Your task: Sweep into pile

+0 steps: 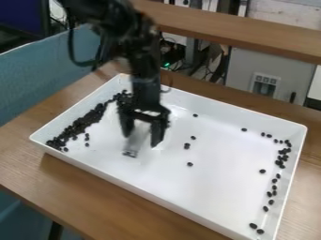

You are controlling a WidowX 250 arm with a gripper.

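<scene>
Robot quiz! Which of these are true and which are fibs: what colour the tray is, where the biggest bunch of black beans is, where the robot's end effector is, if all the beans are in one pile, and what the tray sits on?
1. The tray is white. True.
2. The biggest bunch is by the tray's right side in the picture. False: the big bunch of beans is along the left side.
3. The end effector is over the tray. True.
4. All the beans are in one pile. False: some loose beans lie near the middle, and more are along the right side.
5. The tray sits on a wooden table. True.
</scene>
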